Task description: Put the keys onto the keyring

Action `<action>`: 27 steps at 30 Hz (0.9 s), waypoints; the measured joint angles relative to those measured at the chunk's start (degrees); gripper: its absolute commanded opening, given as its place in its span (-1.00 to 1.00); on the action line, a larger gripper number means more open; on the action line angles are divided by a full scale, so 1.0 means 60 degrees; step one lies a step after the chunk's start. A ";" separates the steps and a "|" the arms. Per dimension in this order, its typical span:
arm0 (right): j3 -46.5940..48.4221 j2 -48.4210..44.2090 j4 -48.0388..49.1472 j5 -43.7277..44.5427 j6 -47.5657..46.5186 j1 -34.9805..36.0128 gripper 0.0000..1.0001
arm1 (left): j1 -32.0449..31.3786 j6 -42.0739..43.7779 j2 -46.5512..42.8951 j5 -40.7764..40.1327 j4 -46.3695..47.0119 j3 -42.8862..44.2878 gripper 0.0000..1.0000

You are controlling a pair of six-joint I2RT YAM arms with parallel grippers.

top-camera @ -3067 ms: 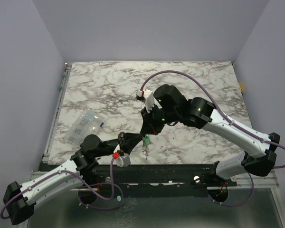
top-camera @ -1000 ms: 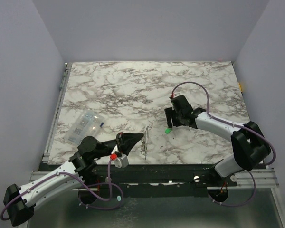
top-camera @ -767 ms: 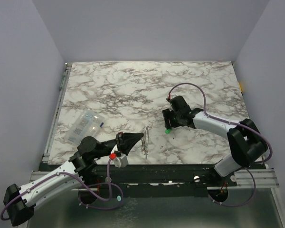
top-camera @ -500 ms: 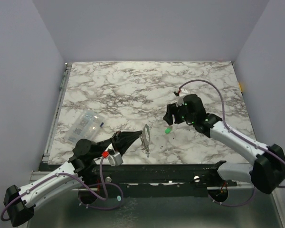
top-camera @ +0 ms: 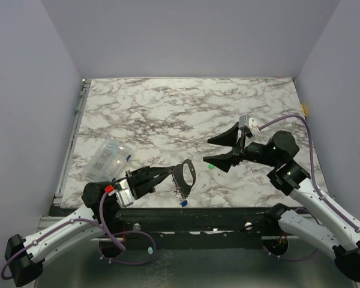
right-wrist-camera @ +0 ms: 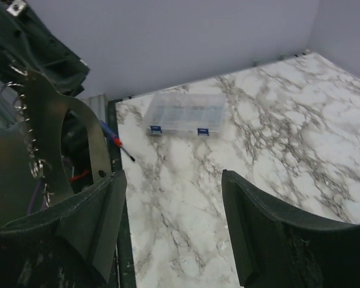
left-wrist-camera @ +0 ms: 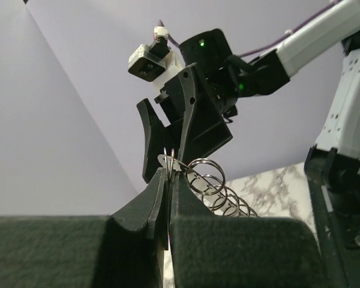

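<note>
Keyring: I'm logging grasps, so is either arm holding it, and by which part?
The left fingers pinch the keyring by the thin edge of its flat loop. The right fingers stand open, holding nothing.

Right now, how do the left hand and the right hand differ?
The left hand is shut, pinching the keyring by its edge; the right hand stands open and holds nothing. The left hand sits by the near edge of the table, while the right hand is farther in, close to the green key lying on the marble. Both are black two-finger hands, and they point toward each other.
</note>
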 measured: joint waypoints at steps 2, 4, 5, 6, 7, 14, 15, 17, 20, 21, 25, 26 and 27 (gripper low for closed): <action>0.0270 0.0040 0.0011 -0.0630 -0.0036 0.0000 0.55 | 0.0000 -0.0470 -0.0033 0.0109 0.0317 -0.0004 -1.00; 0.0681 0.0204 -0.0007 -0.1355 -0.0040 0.0000 0.62 | 0.0000 -0.0936 -0.0033 0.0280 0.0678 -0.0004 -1.00; 0.0918 0.0328 -0.0018 -0.1665 -0.0033 0.0000 0.63 | 0.0000 -0.1107 -0.0033 0.0353 0.0787 -0.0004 -1.00; 0.1177 0.0470 -0.0040 -0.2022 -0.0029 0.0000 0.65 | 0.0000 -0.1337 -0.0015 0.0466 0.0954 -0.0004 -1.00; 0.1435 0.0612 -0.0051 -0.2335 -0.0022 0.0007 0.65 | 0.0000 -0.1479 0.0000 0.0543 0.1067 -0.0004 -1.00; 0.2463 0.1169 -0.0484 -0.3490 -0.0066 0.0648 0.52 | 0.0000 -0.2280 0.0321 0.0772 0.1738 -0.0069 -1.00; 0.2579 0.1246 -0.0605 -0.3493 -0.0131 0.0860 0.49 | 0.0000 -0.2350 0.0372 0.0769 0.1800 -0.0098 -1.00; 0.2761 0.1450 -0.0809 -0.3435 -0.0295 0.1381 0.42 | 0.0000 -0.2506 0.0550 0.0769 0.1971 -0.0142 -1.00; 0.2965 0.1792 -0.1155 -0.3195 -0.0539 0.2091 0.26 | 0.0000 -0.2612 0.0838 0.0758 0.2138 -0.0146 -1.00; 0.2998 0.1912 -0.1235 -0.3093 -0.0586 0.2310 0.21 | 0.0000 -0.2637 0.0914 0.0754 0.2182 -0.0146 -1.00; 0.3045 0.2280 -0.1523 -0.2612 -0.0794 0.2823 0.07 | 0.0000 -0.2688 0.1005 0.0710 0.2273 -0.0200 -1.00; 0.3071 0.2353 -0.1647 -0.2492 -0.0831 0.2907 0.03 | 0.0000 -0.2688 0.1005 0.0696 0.2306 -0.0226 -1.00; 0.3118 0.2433 -0.1789 -0.2328 -0.0885 0.3009 -0.02 | 0.0000 -0.2692 0.1005 0.0685 0.2324 -0.0244 -1.00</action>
